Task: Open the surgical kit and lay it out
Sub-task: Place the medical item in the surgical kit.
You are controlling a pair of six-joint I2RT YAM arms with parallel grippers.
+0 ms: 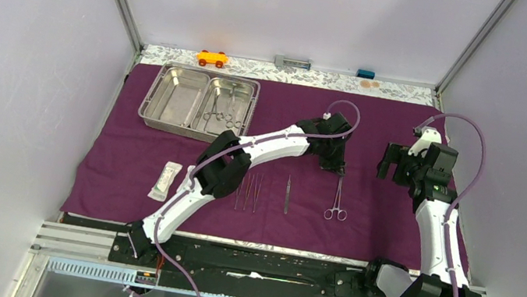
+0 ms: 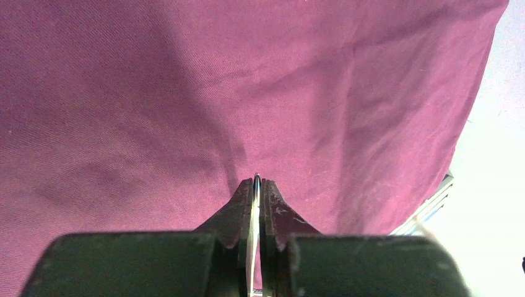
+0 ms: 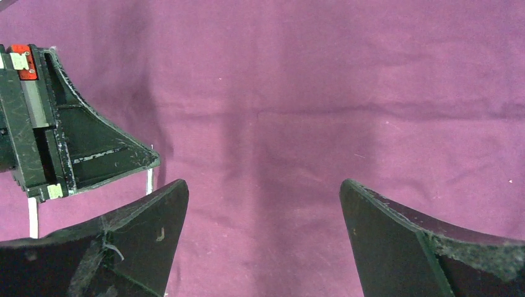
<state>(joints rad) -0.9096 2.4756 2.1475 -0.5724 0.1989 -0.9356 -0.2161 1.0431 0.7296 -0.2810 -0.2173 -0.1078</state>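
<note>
The left claw [image 1: 338, 167] is clenched on the tip of the ring-handled forceps [image 1: 336, 205], hung over the purple cloth [image 1: 123, 167] near the tweezers [image 1: 287, 195]. The right claw [image 1: 397, 165] is held released. A crooked release could leave the forceps skewed.

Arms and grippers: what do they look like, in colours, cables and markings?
The left arm and right arm have white shells with black joints, and a lilac cable runs alongside each. The left gripper and right gripper have black, scuffed, tapered fingers. The left gripper's housing carries a small red tab.
</note>
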